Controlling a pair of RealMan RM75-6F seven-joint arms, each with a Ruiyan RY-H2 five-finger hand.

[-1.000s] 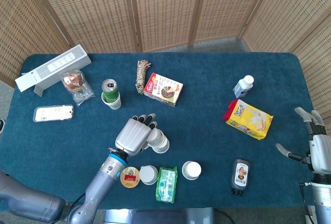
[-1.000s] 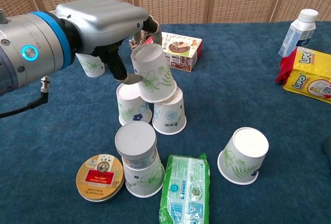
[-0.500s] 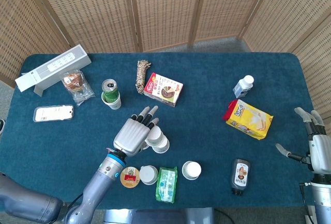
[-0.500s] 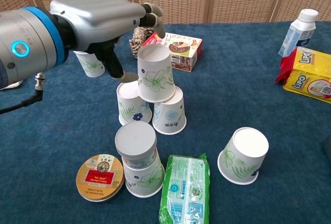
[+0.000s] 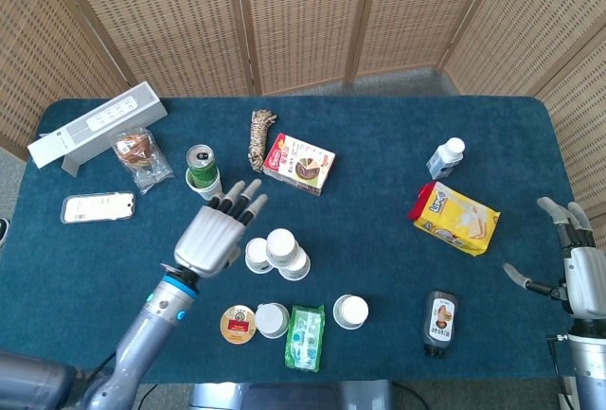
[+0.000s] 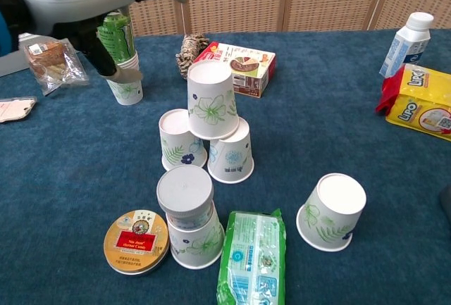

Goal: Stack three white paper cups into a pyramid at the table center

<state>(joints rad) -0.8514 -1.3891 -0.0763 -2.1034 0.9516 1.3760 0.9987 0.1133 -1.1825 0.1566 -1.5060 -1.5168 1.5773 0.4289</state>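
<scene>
I see my left hand (image 5: 210, 238) lifted over the desk (image 5: 379, 135), fingers spread and holding nothing, just left of the cup stack. In the chest view it hangs high at the upper left, in front of the green can (image 6: 117, 34) that sits in a paper cup. The top cup (image 6: 211, 101) stands upside down on two upside-down cups, the left base cup (image 6: 177, 140) and the right base cup (image 6: 231, 151), which sit touching side by side near the middle of the desk; from above, the three show as a tight cluster of white discs (image 5: 276, 250). Nothing touches the stack. My right hand (image 5: 576, 268) rests at the far right edge, well apart from everything, fingers spread and empty. Near the front edge I see a round tin (image 6: 137, 241), a cup with a grey lid on it (image 6: 189, 215), a green packet (image 6: 253, 257) and a loose upside-down cup (image 6: 331, 210). Behind the stack lie a snack box (image 6: 237, 67) and a coil of rope (image 6: 190, 48). At the right sit a yellow bag (image 5: 454, 218) and a small white bottle (image 5: 445, 157)
</scene>
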